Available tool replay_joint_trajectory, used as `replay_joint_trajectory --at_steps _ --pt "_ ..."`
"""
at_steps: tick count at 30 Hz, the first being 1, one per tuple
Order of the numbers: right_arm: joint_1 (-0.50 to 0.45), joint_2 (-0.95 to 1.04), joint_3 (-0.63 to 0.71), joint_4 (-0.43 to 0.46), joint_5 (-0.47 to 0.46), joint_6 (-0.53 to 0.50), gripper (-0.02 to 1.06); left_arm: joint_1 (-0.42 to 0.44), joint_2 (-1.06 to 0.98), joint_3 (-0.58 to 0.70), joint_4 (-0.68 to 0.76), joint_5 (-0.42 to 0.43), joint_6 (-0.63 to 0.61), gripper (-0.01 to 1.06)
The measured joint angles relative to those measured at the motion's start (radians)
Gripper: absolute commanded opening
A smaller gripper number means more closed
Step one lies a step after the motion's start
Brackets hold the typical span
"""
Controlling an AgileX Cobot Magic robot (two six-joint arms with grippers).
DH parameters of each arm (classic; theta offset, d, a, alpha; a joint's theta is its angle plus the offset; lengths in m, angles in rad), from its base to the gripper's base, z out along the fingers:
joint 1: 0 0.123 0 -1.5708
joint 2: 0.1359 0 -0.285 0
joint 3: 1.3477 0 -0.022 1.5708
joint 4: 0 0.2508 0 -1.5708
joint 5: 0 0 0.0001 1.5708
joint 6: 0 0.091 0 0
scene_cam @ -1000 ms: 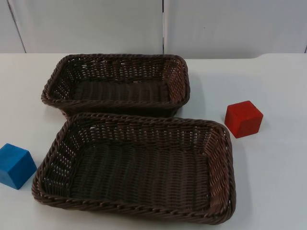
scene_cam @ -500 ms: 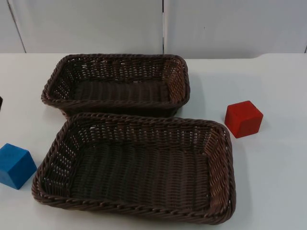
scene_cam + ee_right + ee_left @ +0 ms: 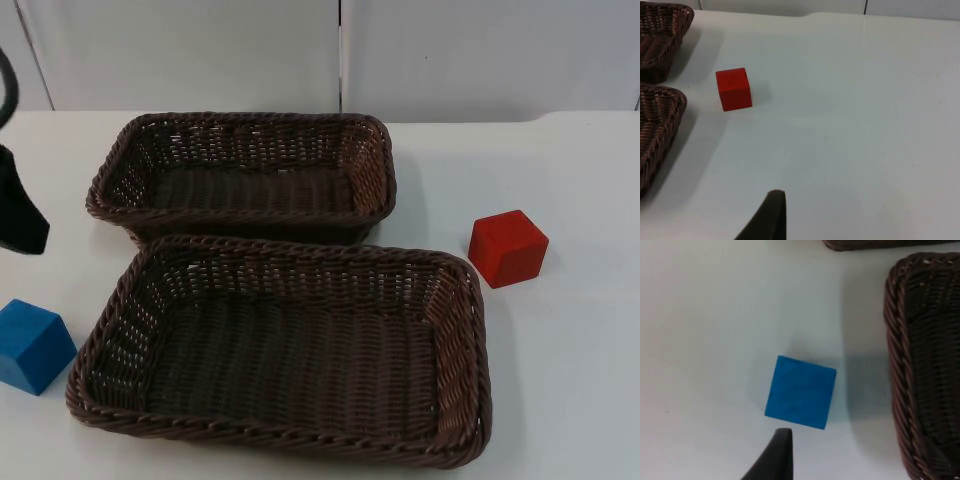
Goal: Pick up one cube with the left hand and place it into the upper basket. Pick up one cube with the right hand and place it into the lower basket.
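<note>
A: What has just changed in the top view?

B: The left claw (image 3: pixel 22 215) has entered at the bench's left edge, a black shape above the blue cube (image 3: pixel 33 345); a second ago that edge held no arm at all, and half a second ago a mere sliver of black. In its wrist view one black fingertip (image 3: pixel 774 457) stands just beside the blue cube's near edge, apart from it.

A: Is the left claw released or clenched?

B: That cannot be told (one fingertip alone is visible). It grasps nothing: the blue cube rests on the white bench (image 3: pixel 570 180), just beside the left rim of the lower dark-brown woven basket (image 3: pixel 455 340).

A: What does the entry mean for the task?

B: By judgement, the approach to the first pick has begun, with the left arm descending toward the blue cube, which is bound for the upper dark-brown woven basket (image 3: pixel 375 170). Nothing is yet placed; both baskets lie unfilled.

A: And the right side?

B: The right claw (image 3: pixel 769 215) waits well apart from the red cube (image 3: pixel 508 248), which sits on the bench to the right of both baskets, unmoved since the earlier frames. Its state cannot be told either. The baskets and the blue cube also keep their earlier places.
</note>
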Motion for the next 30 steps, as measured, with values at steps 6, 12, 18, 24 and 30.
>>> replay_joint_trajectory --at_steps 6,12,18,24,30 --pt "0.000 -0.003 0.000 0.000 -0.002 0.000 1.05 0.000 0.070 -0.016 -0.002 -0.028 -0.032 1.03" --pt "0.000 -0.003 0.000 0.000 -0.002 0.000 1.05 -0.002 0.070 -0.022 -0.050 -0.016 -0.040 1.02" --pt "0.000 -0.003 0.000 0.000 -0.002 0.002 1.05 -0.053 0.079 -0.022 -0.066 -0.011 -0.055 1.02" --pt "0.000 -0.003 0.000 0.000 -0.002 0.002 1.05 -0.065 0.166 -0.022 -0.042 -0.037 -0.129 1.02" --pt "0.000 -0.003 0.000 0.000 -0.002 0.002 1.05 -0.067 0.244 -0.022 -0.016 -0.126 -0.208 1.02"
